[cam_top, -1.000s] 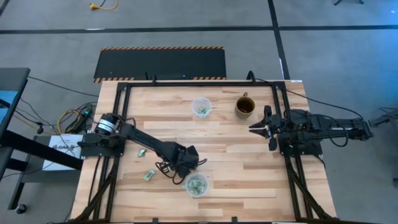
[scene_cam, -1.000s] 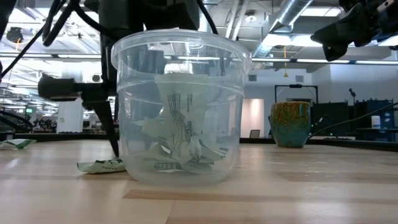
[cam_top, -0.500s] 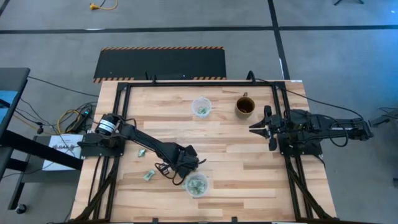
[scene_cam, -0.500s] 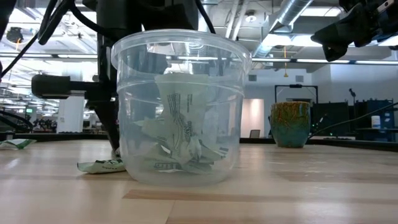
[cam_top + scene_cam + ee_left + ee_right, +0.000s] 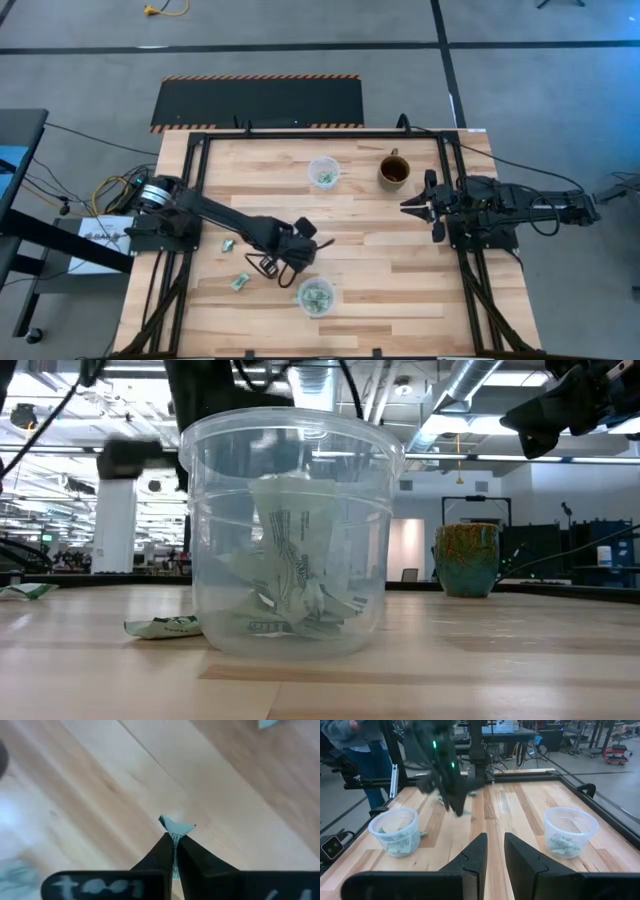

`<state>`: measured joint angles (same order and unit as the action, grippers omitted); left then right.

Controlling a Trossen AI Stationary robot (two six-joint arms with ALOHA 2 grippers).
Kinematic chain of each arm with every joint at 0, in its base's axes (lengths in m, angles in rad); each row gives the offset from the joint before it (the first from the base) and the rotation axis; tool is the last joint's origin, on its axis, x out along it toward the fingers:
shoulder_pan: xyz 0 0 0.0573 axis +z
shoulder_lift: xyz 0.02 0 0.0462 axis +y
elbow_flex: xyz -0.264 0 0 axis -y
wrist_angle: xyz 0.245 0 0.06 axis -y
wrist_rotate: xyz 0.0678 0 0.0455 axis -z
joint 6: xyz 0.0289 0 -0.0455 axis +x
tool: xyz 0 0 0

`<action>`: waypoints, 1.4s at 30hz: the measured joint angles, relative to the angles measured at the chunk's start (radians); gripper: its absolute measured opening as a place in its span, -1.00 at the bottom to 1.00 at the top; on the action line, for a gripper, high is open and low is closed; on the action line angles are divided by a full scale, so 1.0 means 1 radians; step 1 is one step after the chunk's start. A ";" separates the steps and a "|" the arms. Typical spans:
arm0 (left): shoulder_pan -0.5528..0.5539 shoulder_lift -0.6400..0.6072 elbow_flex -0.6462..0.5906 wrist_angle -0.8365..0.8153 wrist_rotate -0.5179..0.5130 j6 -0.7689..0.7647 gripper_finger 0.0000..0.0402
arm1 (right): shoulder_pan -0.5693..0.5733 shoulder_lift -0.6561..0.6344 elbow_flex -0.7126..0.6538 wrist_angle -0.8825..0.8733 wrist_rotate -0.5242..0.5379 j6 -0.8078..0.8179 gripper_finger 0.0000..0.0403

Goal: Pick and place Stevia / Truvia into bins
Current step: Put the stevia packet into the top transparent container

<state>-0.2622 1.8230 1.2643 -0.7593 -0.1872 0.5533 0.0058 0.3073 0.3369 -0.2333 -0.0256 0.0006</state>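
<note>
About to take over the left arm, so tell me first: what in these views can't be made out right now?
- Left end effector: high view shows only the arm's top; the packet it pinches shows in the left wrist view alone.
- Packet counts: near cup holds an overlapping pile in the low view; far cup too small from above.
- Mug contents: too small from above.

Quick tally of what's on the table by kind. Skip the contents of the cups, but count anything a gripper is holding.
Clear round plastic cups: 2
Brown mug with a handle: 1
Small green-and-white paper sweetener packets lying loose on the wooden table: 3
Green-and-white packet pinched in the left gripper: 1
Total: 7
</note>
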 joint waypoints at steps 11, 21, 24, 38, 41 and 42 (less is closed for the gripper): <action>0.257 -0.270 0.000 0.397 0.055 0.066 -1.00 | 0.000 0.000 0.000 0.000 0.000 0.000 -0.71; 0.649 -0.247 0.000 0.514 0.333 -0.270 -1.00 | 0.000 0.000 0.000 0.000 0.000 0.000 -0.71; 0.699 -0.205 0.000 0.521 0.380 -0.309 -1.00 | 0.000 0.000 0.000 -0.002 0.000 0.000 -0.71; 0.740 -0.038 0.001 0.493 0.384 -0.326 -1.00 | 0.000 0.000 0.000 -0.006 0.000 0.000 -0.71; 0.741 -0.038 0.001 0.489 0.383 -0.329 -0.99 | 0.000 0.000 0.000 -0.006 0.000 0.000 -0.71; 0.741 -0.038 0.001 0.489 0.383 -0.329 -0.97 | 0.000 0.000 0.000 -0.006 0.000 0.000 -0.71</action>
<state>0.4786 1.7851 1.2655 -0.2699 0.1959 0.2241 0.0057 0.3073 0.3369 -0.2391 -0.0254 0.0005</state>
